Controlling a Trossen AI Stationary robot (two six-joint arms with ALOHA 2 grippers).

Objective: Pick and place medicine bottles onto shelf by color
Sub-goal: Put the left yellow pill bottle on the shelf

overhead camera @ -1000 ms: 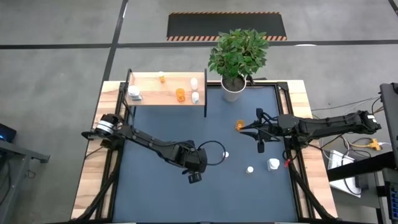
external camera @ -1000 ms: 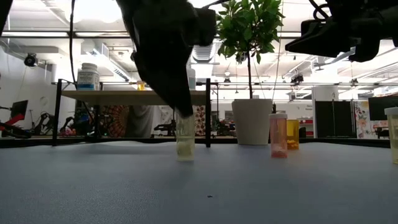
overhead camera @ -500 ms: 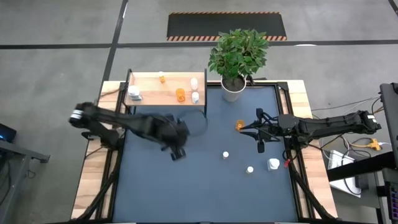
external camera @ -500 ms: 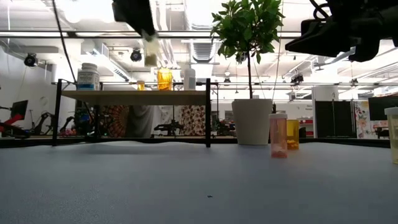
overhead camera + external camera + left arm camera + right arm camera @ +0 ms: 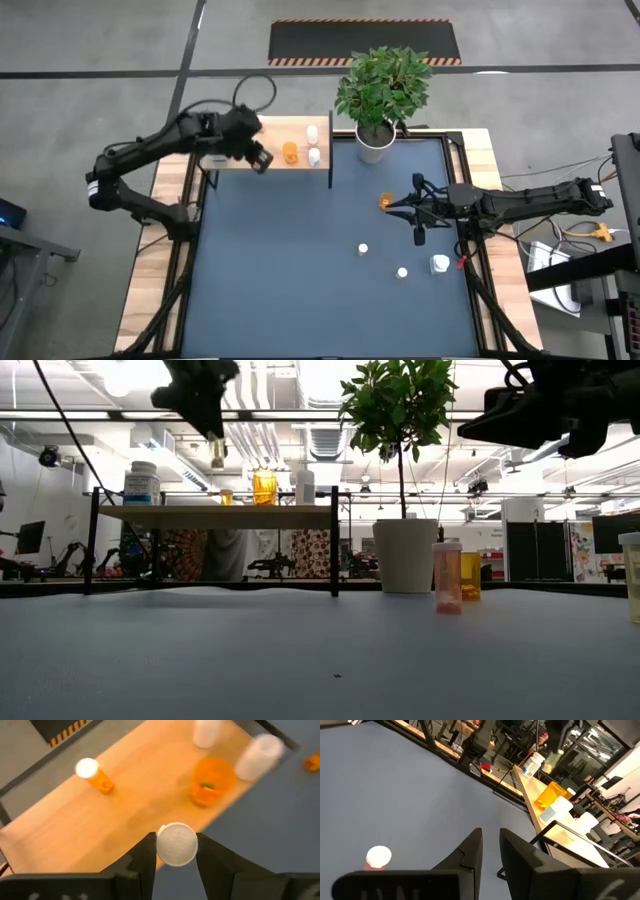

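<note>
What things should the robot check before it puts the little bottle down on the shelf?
1. Bottle held firmly: the left gripper has its fingers on both sides of the white-capped bottle. Ok.
2. Bottle over the shelf: the left wrist view shows it only at the board's front edge. Not ok yet.
3. Landing spot free: bare wood lies between the small orange bottle and the big orange bottle. Ok.
4. Right colour group: the held bottle's body is hidden under its cap. Cannot tell.
5. Right gripper out of the way: it sits far off, above the blue table. Ok.
</note>
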